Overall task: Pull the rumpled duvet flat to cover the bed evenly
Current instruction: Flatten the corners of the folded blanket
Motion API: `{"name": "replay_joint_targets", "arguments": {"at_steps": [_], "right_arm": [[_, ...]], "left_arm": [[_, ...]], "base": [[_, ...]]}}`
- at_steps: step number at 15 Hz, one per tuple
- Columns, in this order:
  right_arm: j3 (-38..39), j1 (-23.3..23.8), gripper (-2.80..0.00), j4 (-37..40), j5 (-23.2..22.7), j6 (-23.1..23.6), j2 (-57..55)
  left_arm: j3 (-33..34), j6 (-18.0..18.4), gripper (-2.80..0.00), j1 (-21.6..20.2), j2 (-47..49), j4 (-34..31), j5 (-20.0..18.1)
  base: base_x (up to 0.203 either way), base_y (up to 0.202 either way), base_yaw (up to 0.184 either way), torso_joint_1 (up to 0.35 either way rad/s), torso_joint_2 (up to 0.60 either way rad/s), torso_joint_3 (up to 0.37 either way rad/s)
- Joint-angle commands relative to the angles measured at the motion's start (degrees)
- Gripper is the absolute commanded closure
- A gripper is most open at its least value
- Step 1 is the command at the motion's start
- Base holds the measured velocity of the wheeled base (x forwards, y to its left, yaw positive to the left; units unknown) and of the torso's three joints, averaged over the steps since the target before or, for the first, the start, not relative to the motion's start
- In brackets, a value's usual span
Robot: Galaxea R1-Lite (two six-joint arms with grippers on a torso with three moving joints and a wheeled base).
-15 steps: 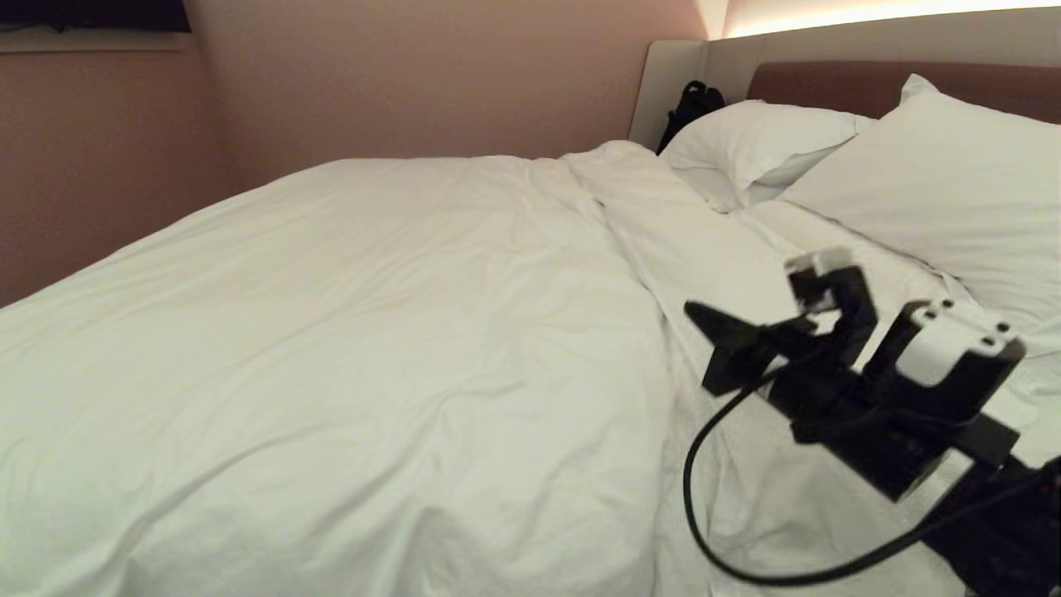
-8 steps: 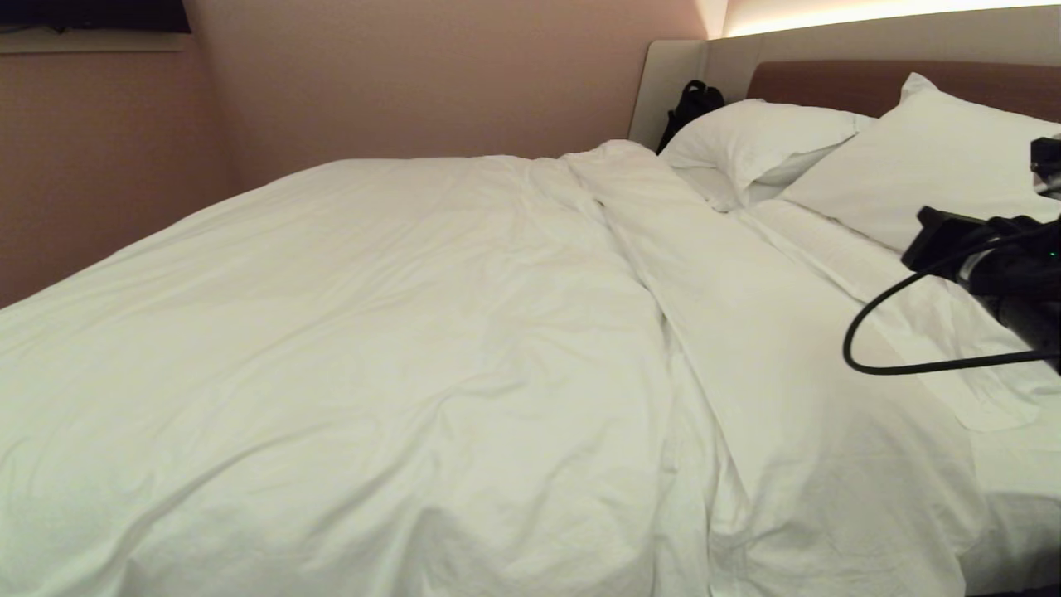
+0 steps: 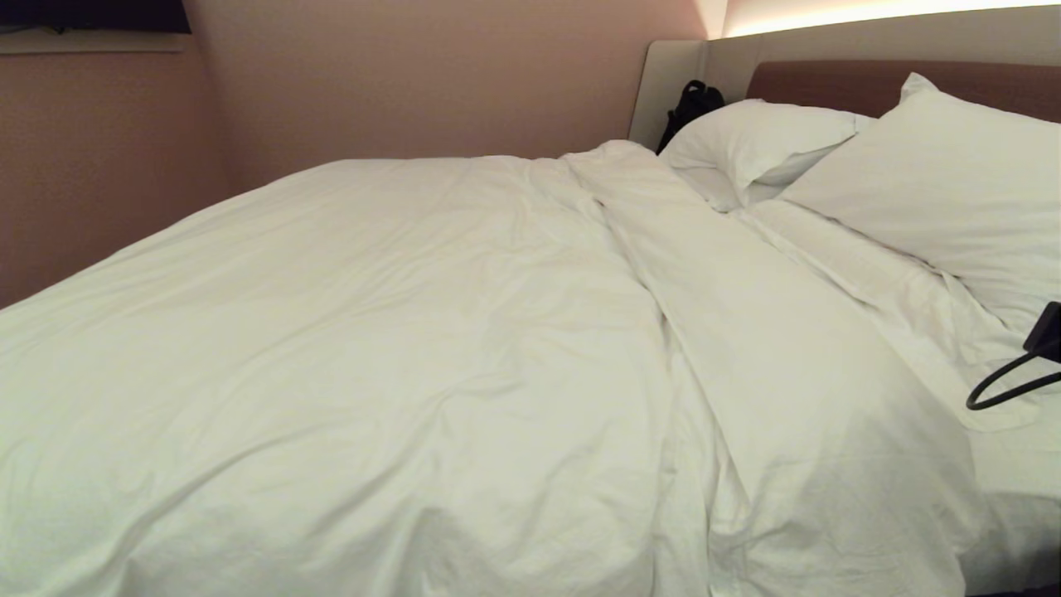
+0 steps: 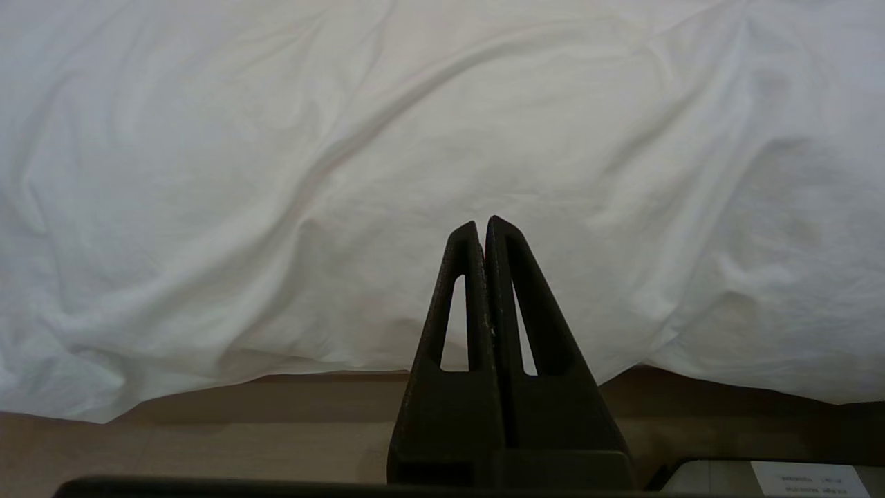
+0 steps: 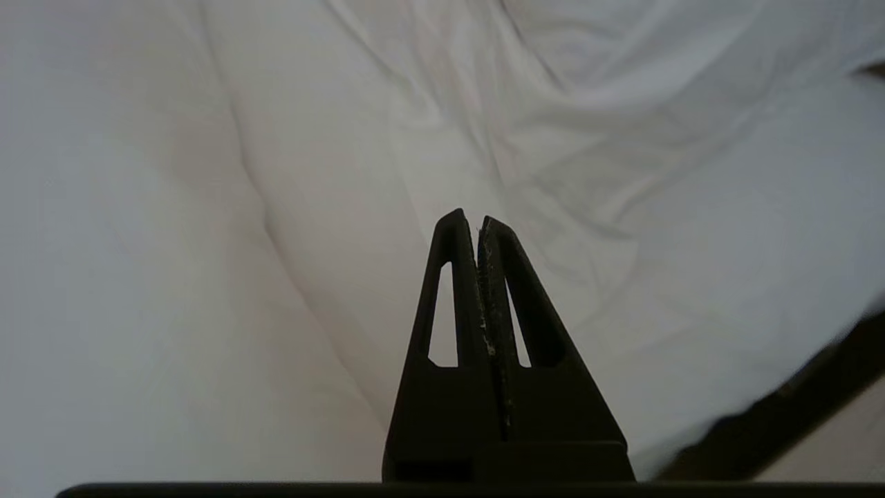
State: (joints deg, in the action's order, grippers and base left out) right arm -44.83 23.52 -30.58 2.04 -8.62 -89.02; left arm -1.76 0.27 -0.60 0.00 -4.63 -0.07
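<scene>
Right hand [image 5: 478, 220]: fingers pressed together, nothing between them, poised over white bedding in its wrist view. In the head view only a black stub and cable loop [image 3: 1007, 388] show at 3 o'clock, at the frame edge.

Left hand [image 4: 482, 225]: pinched closed, empty, parked low by the bed edge; duvet hem hangs just beyond its tips, with the floor [image 4: 207, 429] below.

Duvet [image 3: 373, 348]: lies across the bed [image 3: 895, 79], filling the view from centre out to 9 o'clock. Mostly spread. A long folded ridge [image 3: 663, 274] runs from 12 toward 5 o'clock, with soft creases either side.

Pillows [image 3: 945, 182]: two, at 1 to 2 o'clock against the headboard, uncovered. A dark bag [image 3: 692, 104] sits behind them at 12.

Progress, my read: the bulk of the spreading looks done. Left to do is that ridge and the loose strip near the pillows at 3 o'clock. Whether the far side hangs even cannot be told.

Change: a second ago the right arm stood over the bed at 4 o'clock; half a second ago at 3 o'clock; now nearly out of frame. Duvet unchanged across all three.
</scene>
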Motion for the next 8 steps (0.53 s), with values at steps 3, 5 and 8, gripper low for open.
{"name": "replay_joint_targets", "arguments": {"at_steps": [3, 5, 8], "right_arm": [[-0.2, 5.6, 0.0, 11.4, -36.2, 0.2, -4.0], [-0.2, 6.6, 0.0, 11.4, -39.2, 0.2, -6.4], [-0.2, 7.6, -2.8, 10.9, -42.3, 0.3, -9.9]], "left_arm": [[0.0, 0.0, 0.0, 0.0, 0.0, 0.0, 0.0], [0.0, 0.0, 0.0, 0.0, 0.0, 0.0, 0.0], [0.0, 0.0, 0.0, 0.0, 0.0, 0.0, -0.1]], "base": [[0.0, 0.0, 0.0, 0.0, 0.0, 0.0], [0.0, 0.0, 0.0, 0.0, 0.0, 0.0], [0.0, 0.0, 0.0, 0.0, 0.0, 0.0]]}}
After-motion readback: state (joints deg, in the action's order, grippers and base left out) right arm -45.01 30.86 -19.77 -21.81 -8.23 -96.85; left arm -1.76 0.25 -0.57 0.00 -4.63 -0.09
